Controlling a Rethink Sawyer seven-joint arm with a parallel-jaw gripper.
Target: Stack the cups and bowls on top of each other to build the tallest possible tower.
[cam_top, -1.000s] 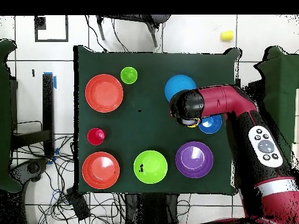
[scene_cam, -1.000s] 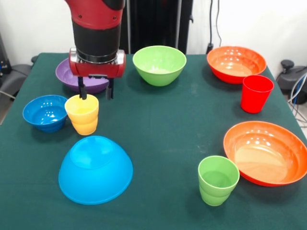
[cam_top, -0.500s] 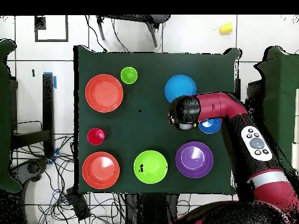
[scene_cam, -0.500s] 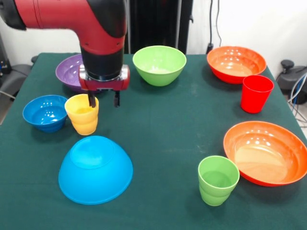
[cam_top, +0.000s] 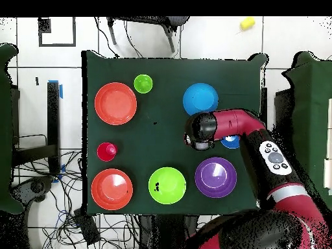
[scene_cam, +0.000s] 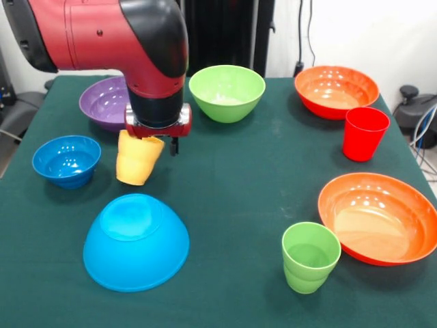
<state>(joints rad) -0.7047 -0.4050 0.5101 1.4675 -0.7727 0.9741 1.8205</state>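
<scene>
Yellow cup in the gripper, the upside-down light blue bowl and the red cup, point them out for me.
yellow cup [scene_cam: 137, 162], front view, its tilted side wall.
light blue bowl [scene_cam: 136, 244], front view, its domed outer side.
red cup [scene_cam: 364, 134], front view, its outer wall.

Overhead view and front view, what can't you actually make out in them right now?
- Tilted yellow plastic cup: absent from the overhead view, covered by the red and black arm.
- Small dark blue bowl: overhead, only a sliver shows beside the arm.
- Gripper: in the front view one of its fingers is hidden by the cup; overhead, the arm covers it.
- Second yellow cup: in neither view.
</scene>
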